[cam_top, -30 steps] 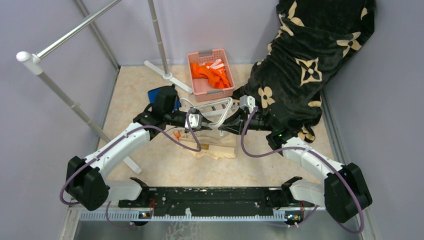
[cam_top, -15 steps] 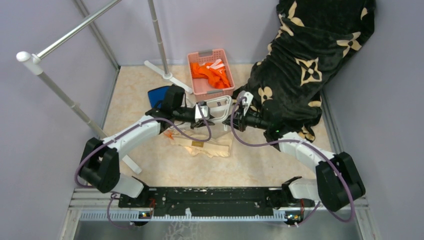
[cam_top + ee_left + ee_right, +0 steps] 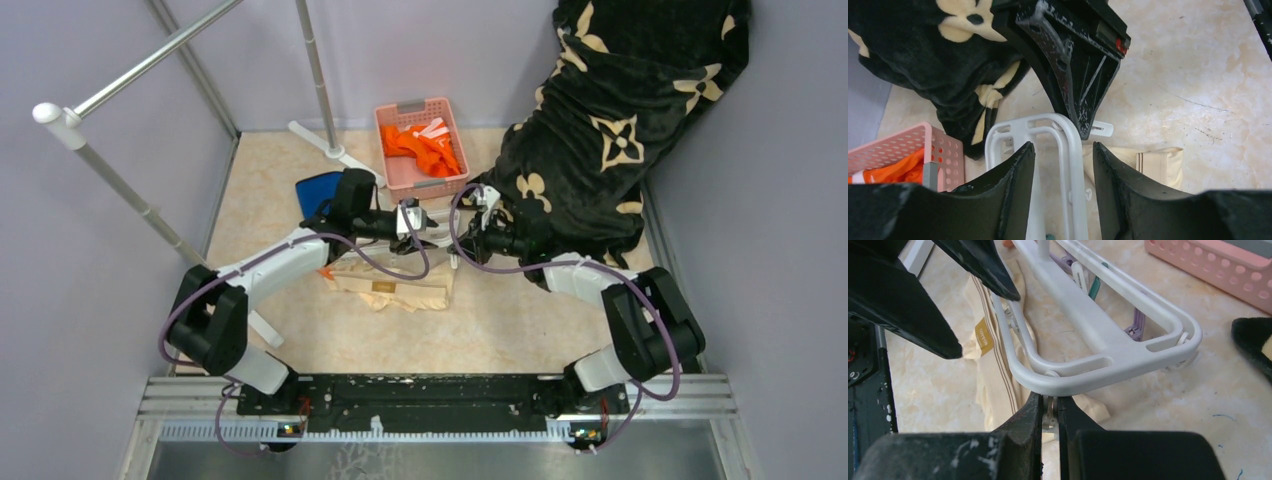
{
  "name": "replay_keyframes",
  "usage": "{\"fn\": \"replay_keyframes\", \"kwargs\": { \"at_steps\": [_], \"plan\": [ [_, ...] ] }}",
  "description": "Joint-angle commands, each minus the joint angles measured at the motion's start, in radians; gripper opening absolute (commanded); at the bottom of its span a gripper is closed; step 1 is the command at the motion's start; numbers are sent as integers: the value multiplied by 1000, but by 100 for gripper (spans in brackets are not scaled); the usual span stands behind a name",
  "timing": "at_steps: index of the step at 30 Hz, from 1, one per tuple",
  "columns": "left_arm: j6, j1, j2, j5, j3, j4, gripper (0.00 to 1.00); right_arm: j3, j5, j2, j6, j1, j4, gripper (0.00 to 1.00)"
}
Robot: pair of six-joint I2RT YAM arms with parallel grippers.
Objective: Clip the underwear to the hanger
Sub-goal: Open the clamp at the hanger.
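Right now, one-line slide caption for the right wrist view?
Right gripper pinches a white clip under the hanger's rounded end, with the underwear lying beneath.

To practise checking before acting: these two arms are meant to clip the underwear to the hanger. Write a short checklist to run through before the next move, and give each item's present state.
1. Right pincer shut on a white clip at the hanger end: ok.
2. Left pincer gripping the hanger: not ok; its fingers stand apart astride a bar.
3. Underwear lying under the hanger: ok.
4. Fabric inside the clip: cannot tell; the pincer hides it.
5. Hanger apart from the pink basket: ok.
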Motion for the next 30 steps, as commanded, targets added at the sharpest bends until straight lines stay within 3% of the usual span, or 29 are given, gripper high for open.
{"fn": "replay_keyframes", "kwargs": {
  "at_steps": [1, 11, 22, 24, 30],
  "plan": [
    [-44, 2, -60, 31, -23, 79, 53, 20, 22, 11, 24, -4, 92, 0],
    [-45, 1, -127, 105, -178, 93, 49, 25, 36, 79, 72, -18, 106, 0],
    [82, -26, 119, 171, -59, -193, 53, -13, 80, 65, 103, -18, 145, 0],
    [40, -26, 154, 158, -28, -204, 53, -12, 80, 65, 103, -18, 141, 0],
    [-306, -29, 150, -13, 5, -121, 55, -11, 66, 64, 103, -18, 143, 0]
  ]
}}
